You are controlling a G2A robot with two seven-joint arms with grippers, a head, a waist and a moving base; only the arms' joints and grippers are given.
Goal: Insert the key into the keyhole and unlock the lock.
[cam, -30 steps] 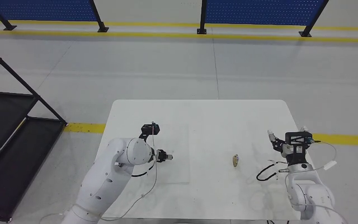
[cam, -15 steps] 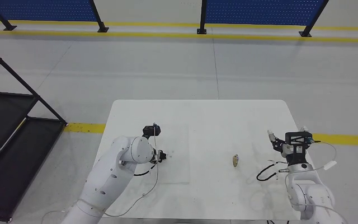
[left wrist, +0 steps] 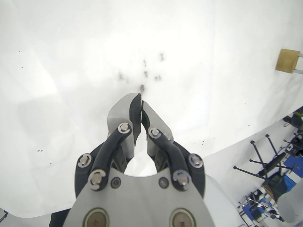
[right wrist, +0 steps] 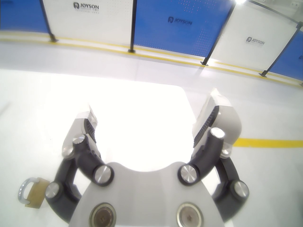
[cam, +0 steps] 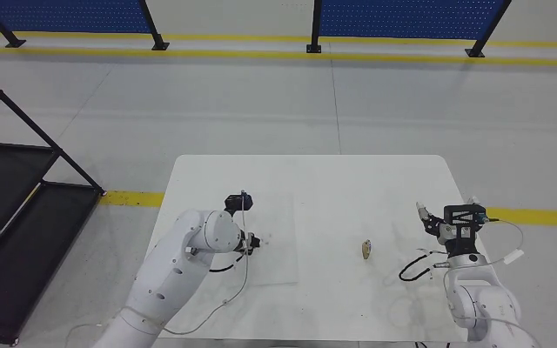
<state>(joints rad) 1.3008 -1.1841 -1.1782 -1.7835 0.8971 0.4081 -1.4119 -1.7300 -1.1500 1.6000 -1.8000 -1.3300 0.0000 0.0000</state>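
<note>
A white table [cam: 348,174] stands on a pale factory floor with yellow lines, and blue barrier panels [cam: 400,16] run along the far side. At the left of the table, the left gripper [left wrist: 141,100] points down close to the surface. Its fingers are pinched almost together on a thin metal strip, apparently the key [left wrist: 142,90]. Right of centre and well apart from it, a small brass padlock [cam: 365,249] lies on its side. At the table's right edge the right gripper [right wrist: 153,116] hangs with its fingers spread wide, holding nothing. The key looks light, stiff and slick, so it is likely to twist between the pads and is best held by its head. The padlock looks smooth and dense and may slide, so it should be gripped across its flat body
</note>
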